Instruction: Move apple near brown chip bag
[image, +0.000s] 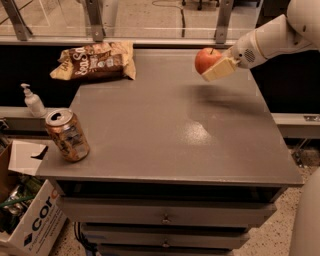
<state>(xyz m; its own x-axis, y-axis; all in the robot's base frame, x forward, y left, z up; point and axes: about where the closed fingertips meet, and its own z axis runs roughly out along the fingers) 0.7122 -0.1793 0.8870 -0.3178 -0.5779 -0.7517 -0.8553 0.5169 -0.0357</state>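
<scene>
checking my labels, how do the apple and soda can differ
The apple is red and round; the soda can is orange-brown and cylindrical. The apple is held by the gripper above the table, far right; the soda can stands upright on it, near left. Both are small.

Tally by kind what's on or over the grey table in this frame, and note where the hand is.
Fruit: 1, the apple, held above the table's far right side by the hand.
Snack bags: 1, the brown chip bag, far left corner.
Drink cans: 1, the soda can, near left edge.
Total: 3.
</scene>
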